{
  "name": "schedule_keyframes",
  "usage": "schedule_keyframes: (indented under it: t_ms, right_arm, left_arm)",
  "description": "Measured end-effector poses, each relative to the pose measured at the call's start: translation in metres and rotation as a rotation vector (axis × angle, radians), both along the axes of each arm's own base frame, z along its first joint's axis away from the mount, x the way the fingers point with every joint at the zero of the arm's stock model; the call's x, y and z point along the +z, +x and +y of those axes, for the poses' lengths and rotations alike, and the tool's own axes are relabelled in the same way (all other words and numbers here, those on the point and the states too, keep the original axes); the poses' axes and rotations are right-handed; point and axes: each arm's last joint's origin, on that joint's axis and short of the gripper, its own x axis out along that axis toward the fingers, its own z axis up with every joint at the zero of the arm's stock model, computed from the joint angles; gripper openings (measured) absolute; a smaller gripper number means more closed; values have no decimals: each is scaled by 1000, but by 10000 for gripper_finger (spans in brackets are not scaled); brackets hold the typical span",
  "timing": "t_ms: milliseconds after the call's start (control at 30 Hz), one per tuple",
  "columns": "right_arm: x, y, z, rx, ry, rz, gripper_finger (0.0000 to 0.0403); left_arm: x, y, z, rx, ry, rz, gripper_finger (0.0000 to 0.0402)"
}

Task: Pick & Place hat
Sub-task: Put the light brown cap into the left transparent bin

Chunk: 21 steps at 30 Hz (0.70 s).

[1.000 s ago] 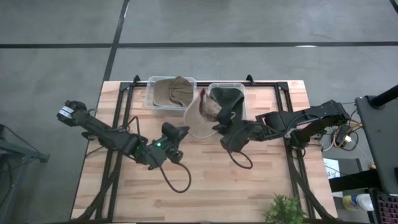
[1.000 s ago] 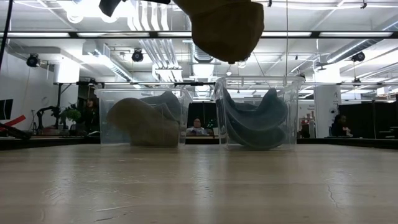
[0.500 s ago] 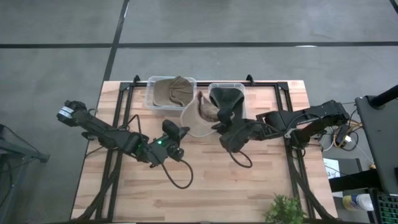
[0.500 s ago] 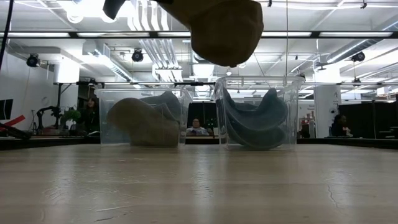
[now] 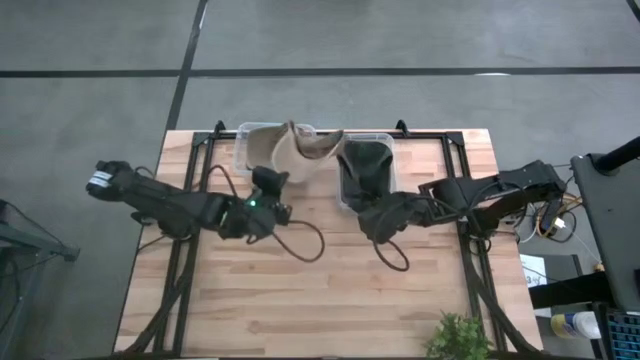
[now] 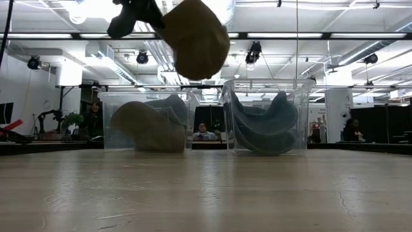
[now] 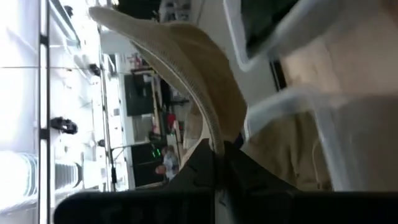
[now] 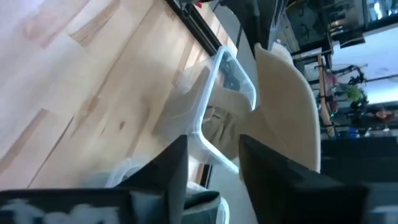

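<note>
Tan cloth, a hat, hangs in the air above the left bin, its brim pinched between the fingers of the left end effector; seen from table height the hat is well clear of the tabletop and higher than the bin's rim; the left wrist camera shows the brim edge clamped right at the fingers, with the bin's clear wall just beyond. Inside the left bin lies another tan hat; just beside this bin, to its right, stands a second clear bin with dark hats in it. The right end effector waits near the front edge of that second bin, its fingers spread apart with nothing between them; a potted plant stands at the tabletop's near right corner, well apart from the left bin.
</note>
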Motion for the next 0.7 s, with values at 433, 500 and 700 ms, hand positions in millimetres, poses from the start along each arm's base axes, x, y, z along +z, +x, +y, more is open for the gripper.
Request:
schedule_keyframes:
  t_ms: [433, 500, 700]
  right_arm:
    - [6, -11, -4, -22, 19, -1, 182]
    - [6, -11, -4, -22, 20, -1, 182]
    - [6, -10, -3, -24, 32, -5, 182]
  left_arm:
    - [-23, -43, 28, 58, 62, 167, 7]
    - [-29, -48, 28, 69, 91, 190, 7]
    - [-37, -50, 25, 51, 99, 184, 7]
